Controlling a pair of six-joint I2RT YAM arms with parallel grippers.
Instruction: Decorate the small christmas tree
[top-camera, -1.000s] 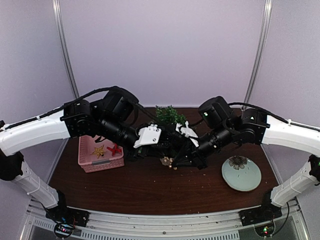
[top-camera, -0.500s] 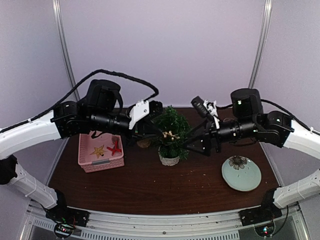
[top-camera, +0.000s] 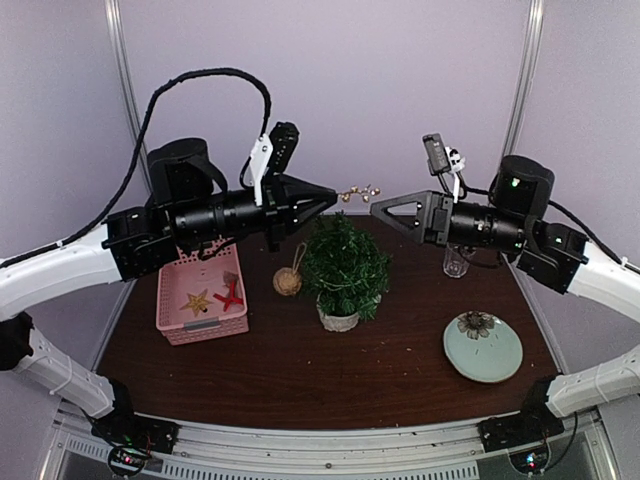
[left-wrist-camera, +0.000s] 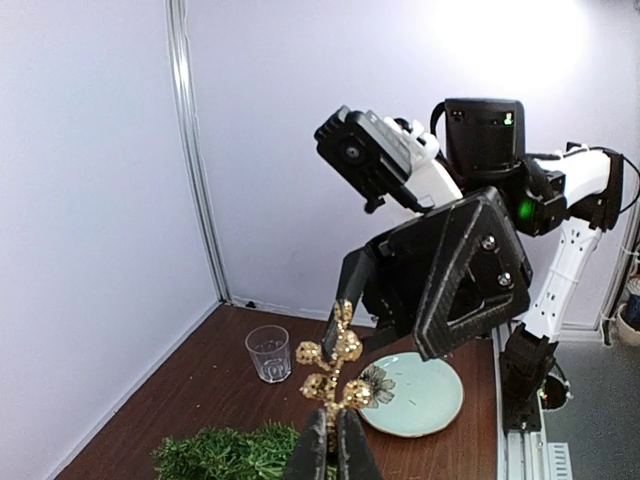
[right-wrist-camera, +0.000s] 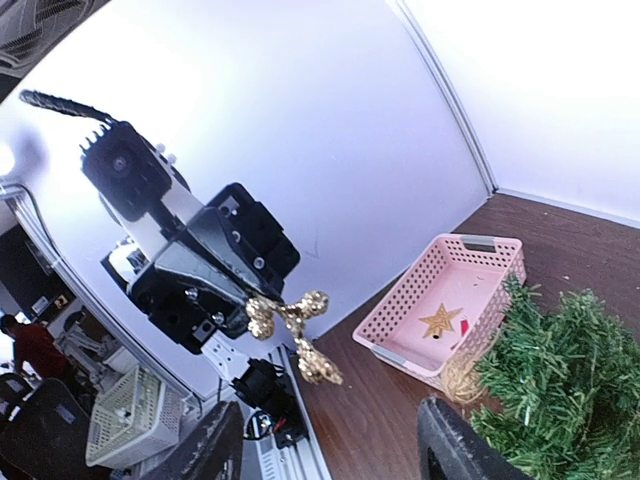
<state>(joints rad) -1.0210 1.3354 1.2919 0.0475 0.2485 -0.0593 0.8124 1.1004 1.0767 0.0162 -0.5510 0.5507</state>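
Note:
The small christmas tree (top-camera: 346, 262) stands upright in its white pot (top-camera: 338, 320) mid-table; its green top also shows in the left wrist view (left-wrist-camera: 230, 455) and the right wrist view (right-wrist-camera: 565, 375). High above it, my left gripper (top-camera: 333, 197) (left-wrist-camera: 333, 418) is shut on the stem of a gold glitter berry sprig (top-camera: 358, 191) (left-wrist-camera: 335, 362) (right-wrist-camera: 292, 330). My right gripper (top-camera: 378, 209) (right-wrist-camera: 330, 455) faces it from the right, open and empty, a short gap from the sprig's tip.
A pink basket (top-camera: 172, 318) at the left holds a gold star (top-camera: 196, 301) and a red star (top-camera: 230, 297). A twine ball (top-camera: 287, 282) lies left of the tree. A clear glass (top-camera: 456, 262) and a pale green flowered plate (top-camera: 495, 365) are at the right.
Both arms have risen from low by the tree to well above it. The left gripper carried the gold sprig up. The right gripper went from shut to open.

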